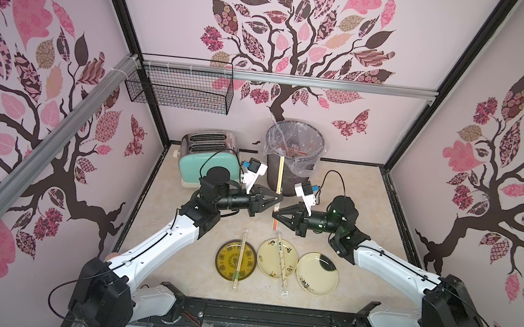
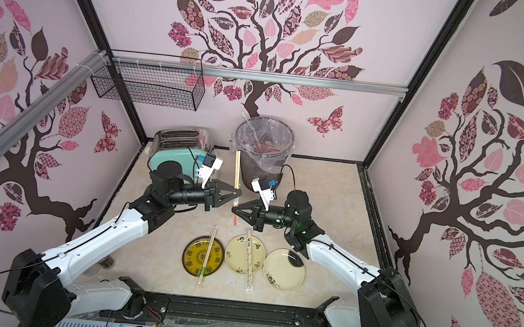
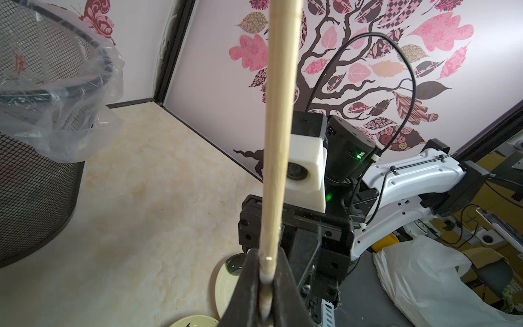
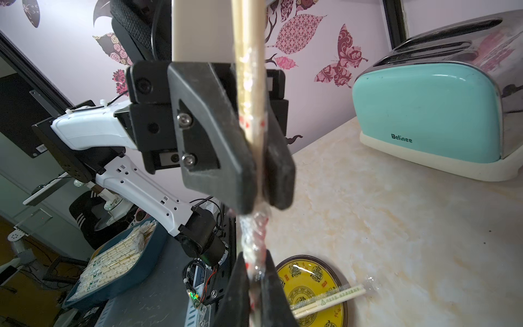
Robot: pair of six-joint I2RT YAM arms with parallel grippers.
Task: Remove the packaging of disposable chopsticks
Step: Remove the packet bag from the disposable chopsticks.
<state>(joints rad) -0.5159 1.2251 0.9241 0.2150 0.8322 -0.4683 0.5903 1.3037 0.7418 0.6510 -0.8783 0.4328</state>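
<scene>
Packaging, item one: red-printed sleeve (image 4: 254, 235), clear plastic, crumpled, held upright in the air in front of the bin (image 1: 322, 144) and above the table (image 1: 173, 262). The right gripper (image 1: 274, 214) is clamped on the sleeve's lower part. Just above it, the left gripper (image 1: 280, 200) is clamped on the held chopsticks (image 1: 280, 173), whose upper length stands bare.
Judged purpose: one arm anchors the wood and the other the plastic, so pulling them apart would strip the sleeve, with the bin close behind for disposal.
Items two and three: green-printed pair (image 1: 239, 260) lies across the yellow plate (image 1: 226, 251); black-printed pair (image 1: 281, 258) lies across the middle cream plate (image 1: 264, 256). Both are sleeved, ends overhanging the rims.
Third cream plate (image 1: 324, 280): no chopsticks on it, probably meant for the held pair.
Bin: mesh with a clear liner, holding a few thin reddish strips of unclear kind.
Blue tray (image 4: 121, 286), off the table: stacked wrapped pairs.
</scene>
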